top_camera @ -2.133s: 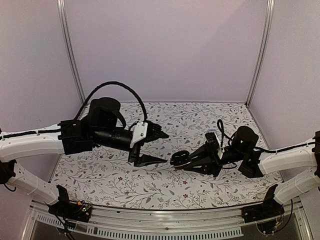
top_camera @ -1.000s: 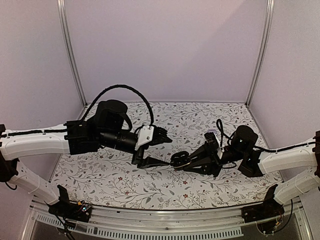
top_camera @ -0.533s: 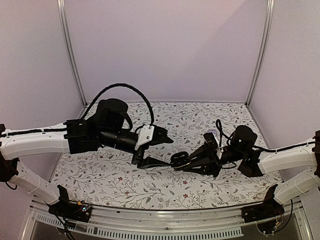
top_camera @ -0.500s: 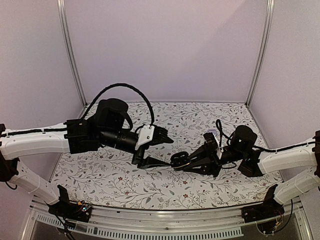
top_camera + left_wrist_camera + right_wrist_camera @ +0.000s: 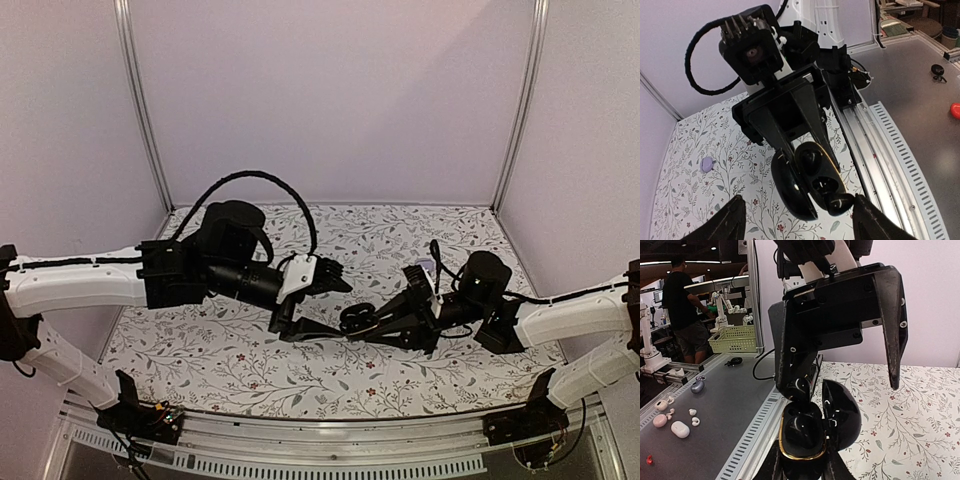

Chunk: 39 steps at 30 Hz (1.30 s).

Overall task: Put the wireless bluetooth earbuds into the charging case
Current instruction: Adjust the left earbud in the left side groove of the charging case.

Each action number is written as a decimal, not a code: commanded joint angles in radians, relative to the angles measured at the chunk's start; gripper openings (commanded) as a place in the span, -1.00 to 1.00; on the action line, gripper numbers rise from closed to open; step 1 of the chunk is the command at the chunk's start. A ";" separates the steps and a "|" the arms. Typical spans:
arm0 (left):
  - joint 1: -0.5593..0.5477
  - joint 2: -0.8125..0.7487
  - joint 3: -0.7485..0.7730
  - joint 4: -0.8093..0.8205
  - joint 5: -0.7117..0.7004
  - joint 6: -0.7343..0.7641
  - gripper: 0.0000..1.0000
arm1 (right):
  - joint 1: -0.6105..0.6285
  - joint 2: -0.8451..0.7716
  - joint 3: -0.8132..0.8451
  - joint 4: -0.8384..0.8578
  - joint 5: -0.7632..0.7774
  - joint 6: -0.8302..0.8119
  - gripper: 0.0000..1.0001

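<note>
Charging case (image 5: 800,435), lid open, clamped in right pincer (image 5: 368,324), left pincer (image 5: 340,310) spread wide

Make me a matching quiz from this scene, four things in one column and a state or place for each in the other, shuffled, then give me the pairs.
Things:
1. left gripper
2. right gripper
3. charging case
4. small lavender piece

States or places:
A. lying on the patterned cloth
B. lid swung open
C. jaws spread wide
D. shut on the case

Pairs: 1-C, 2-D, 3-B, 4-A
</note>
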<state>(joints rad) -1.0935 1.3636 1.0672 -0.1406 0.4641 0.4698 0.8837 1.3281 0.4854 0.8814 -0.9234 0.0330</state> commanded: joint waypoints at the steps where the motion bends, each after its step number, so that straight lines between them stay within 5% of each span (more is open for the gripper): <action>1: -0.017 0.023 0.029 0.067 -0.032 -0.039 0.45 | 0.016 0.009 0.033 0.013 0.003 -0.004 -1.00; 39: -0.016 0.155 0.091 0.211 0.051 -0.108 0.40 | 0.042 0.026 0.044 0.011 -0.015 -0.021 -1.00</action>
<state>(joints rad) -1.1080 1.4925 1.1164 -0.0132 0.5220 0.3832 0.8974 1.3403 0.4988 0.8825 -0.9005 0.0250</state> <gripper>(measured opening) 0.699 0.198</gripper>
